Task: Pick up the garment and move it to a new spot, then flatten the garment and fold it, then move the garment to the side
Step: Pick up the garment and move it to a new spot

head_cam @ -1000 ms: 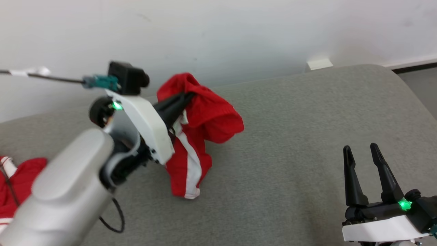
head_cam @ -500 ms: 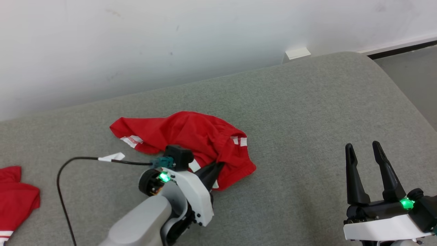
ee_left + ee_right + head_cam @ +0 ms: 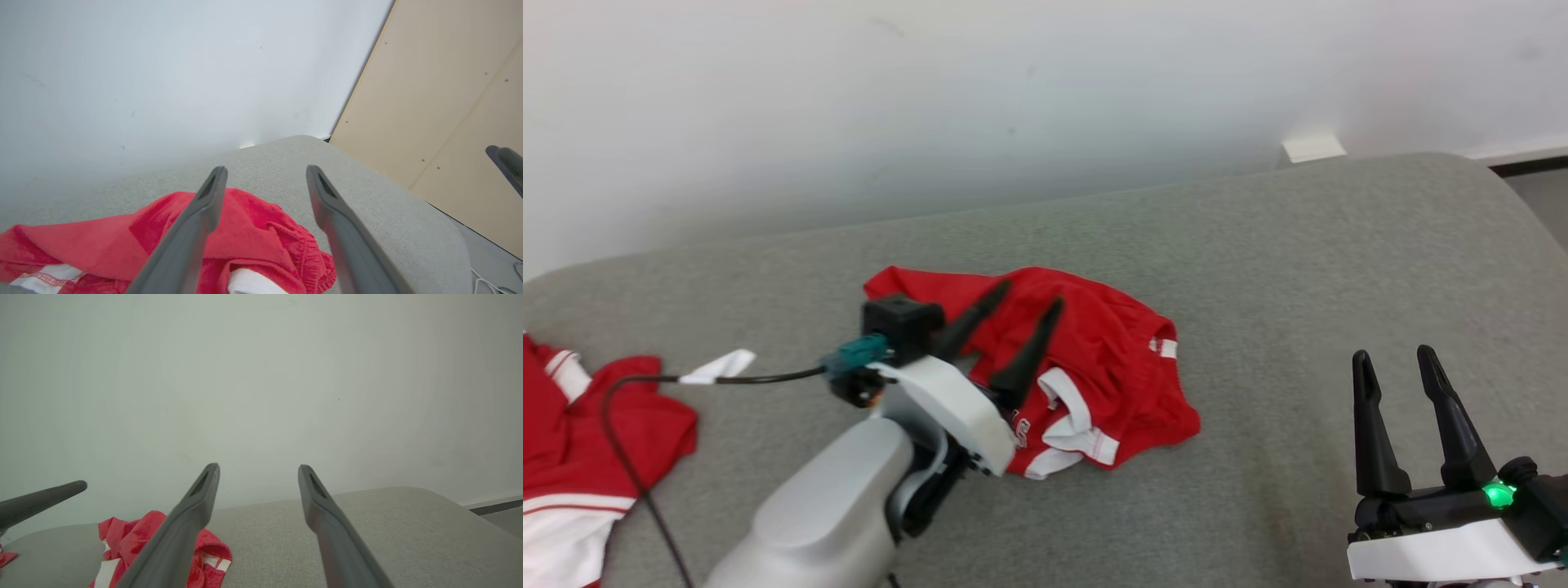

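Note:
A crumpled red garment (image 3: 1094,367) with white trim lies on the grey padded surface (image 3: 1298,269), near its middle. My left gripper (image 3: 1029,294) hovers over the garment's left part, open, with nothing between its fingers. The left wrist view has the red garment (image 3: 253,232) just below and beyond those spread fingers (image 3: 212,192). My right gripper (image 3: 1396,355) stands open at the lower right, well clear of the cloth. From the right wrist view the garment (image 3: 130,539) lies to the lower left.
A second red and white garment (image 3: 572,441) lies at the surface's left edge. A black cable (image 3: 768,377) with a white tag trails from my left wrist. A white wall (image 3: 1013,98) backs the surface, and tan panels (image 3: 449,102) stand off its right end.
My left gripper has let go of the garment and opened, and the cloth now rests in a heap on the surface. A second ago it hung lifted from that gripper. The head camera has shifted.

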